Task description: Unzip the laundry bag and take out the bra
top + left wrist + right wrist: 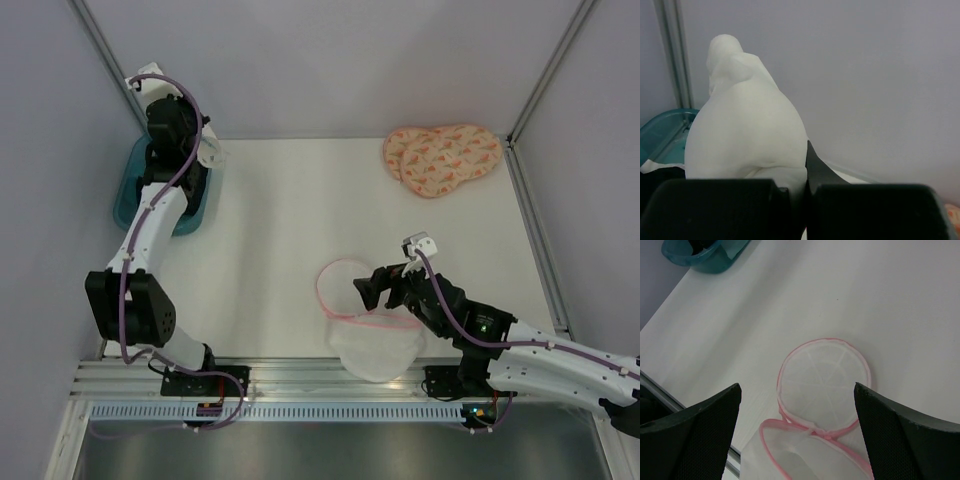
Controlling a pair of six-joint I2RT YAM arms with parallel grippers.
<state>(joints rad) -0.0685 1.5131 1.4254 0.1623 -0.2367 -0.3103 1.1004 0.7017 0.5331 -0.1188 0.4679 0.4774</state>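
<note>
The laundry bag [366, 325] lies unzipped near the table's front edge, a white mesh pouch with pink edging. Its round lid [823, 384] is folded back flat and its body [805, 460] gapes open. My right gripper [374, 289] hovers just above the bag, open and empty; its jaws stand wide apart either side of the lid in the right wrist view [797, 390]. My left gripper [207, 152] is at the far left, over the teal bin, shut on the white bra [745, 130]. The bra bulges up from between the jaws.
A teal bin [128, 192] stands at the far left edge with dark clothing in it [702, 245]. A peach patterned pad [443, 158] lies at the back right. Grey walls close in the back and sides.
</note>
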